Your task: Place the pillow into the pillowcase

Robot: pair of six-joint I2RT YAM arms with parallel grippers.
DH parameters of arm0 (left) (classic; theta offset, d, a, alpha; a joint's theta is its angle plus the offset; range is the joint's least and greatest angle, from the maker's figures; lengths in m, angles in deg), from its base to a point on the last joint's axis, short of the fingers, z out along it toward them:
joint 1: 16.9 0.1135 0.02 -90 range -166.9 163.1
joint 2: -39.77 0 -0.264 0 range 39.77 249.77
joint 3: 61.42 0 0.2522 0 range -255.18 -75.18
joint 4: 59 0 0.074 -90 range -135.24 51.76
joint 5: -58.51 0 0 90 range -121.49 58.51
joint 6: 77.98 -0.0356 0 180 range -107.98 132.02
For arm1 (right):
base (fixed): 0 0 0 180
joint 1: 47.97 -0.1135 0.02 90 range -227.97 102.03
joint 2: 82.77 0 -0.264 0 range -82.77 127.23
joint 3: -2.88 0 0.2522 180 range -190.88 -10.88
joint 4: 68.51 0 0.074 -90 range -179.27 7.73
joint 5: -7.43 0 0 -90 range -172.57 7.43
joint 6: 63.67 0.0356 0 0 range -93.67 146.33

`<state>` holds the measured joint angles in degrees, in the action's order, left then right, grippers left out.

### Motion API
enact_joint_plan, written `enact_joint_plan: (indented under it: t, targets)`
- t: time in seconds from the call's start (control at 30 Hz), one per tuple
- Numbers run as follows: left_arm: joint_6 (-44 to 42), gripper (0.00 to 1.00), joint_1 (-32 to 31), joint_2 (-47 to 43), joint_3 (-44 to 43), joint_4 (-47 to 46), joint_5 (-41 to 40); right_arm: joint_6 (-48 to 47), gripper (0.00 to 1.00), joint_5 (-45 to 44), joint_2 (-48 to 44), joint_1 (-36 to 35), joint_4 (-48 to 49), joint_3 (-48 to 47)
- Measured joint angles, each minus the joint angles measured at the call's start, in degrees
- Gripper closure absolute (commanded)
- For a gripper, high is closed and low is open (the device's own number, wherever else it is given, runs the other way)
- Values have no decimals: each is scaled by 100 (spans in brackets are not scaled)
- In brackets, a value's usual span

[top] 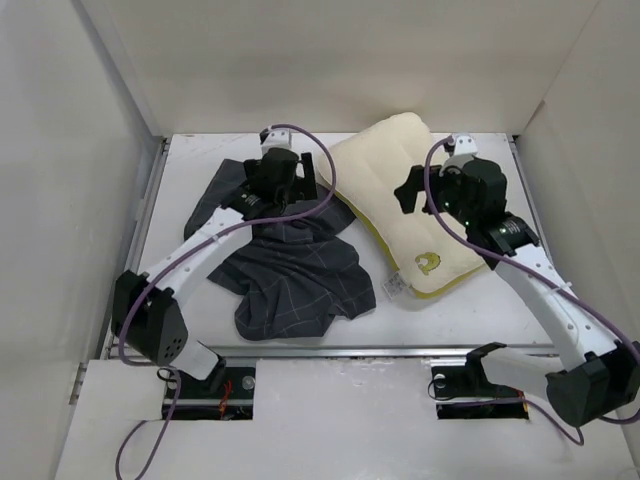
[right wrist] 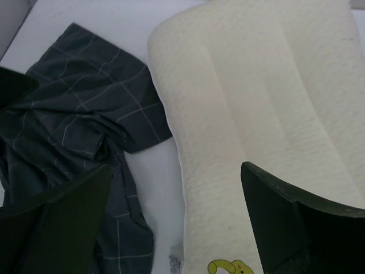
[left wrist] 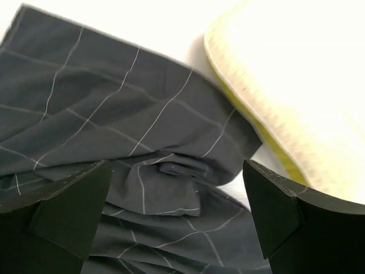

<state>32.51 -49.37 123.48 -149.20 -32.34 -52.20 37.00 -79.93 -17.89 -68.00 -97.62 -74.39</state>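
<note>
The cream pillow (top: 395, 190) is laid flat on the right of the white table (top: 500, 300), with the crumpled charcoal pillowcase (top: 295, 275) just beside it on the left. The left gripper (left wrist: 177, 191) is held spread wide above the pillowcase, grasping nothing; the right gripper (right wrist: 177, 194) is likewise parted and empty over the pillow's edge.

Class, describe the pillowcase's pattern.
The pillowcase is charcoal with thin pale grid lines; left wrist view.

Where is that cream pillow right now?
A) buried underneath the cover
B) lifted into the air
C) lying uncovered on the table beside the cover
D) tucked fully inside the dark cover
C: the pillow lies bare on the table, with the crumpled pillowcase spread out beside it, on its left in the top view.
</note>
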Motion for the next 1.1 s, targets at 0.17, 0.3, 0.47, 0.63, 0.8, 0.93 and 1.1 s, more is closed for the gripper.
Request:
enact_joint_plan:
  t: [0.17,0.3,0.47,0.63,0.8,0.93,1.1]
  targets:
    - [-9,0,356,935,-59,74,90,-35,0,225,-70,-380,-87,610]
    - [24,0,708,1989,-330,332,162,-39,0,155,-101,-1106,-437,1073]
    - [35,0,793,2675,-608,549,219,28,0,-9,238,-1945,-544,1261]
    - [35,13,839,3075,-999,542,391,168,0,-166,990,-2166,-363,1467]
    - [17,56,911,3560,-1307,494,544,223,0,-306,1845,-2170,-179,1471]
    - [37,100,970,3738,-1443,426,734,240,4,-310,2326,-2249,133,1467]
    - [39,100,1078,3735,-1410,319,800,149,91,-439,2852,-2323,444,1331]
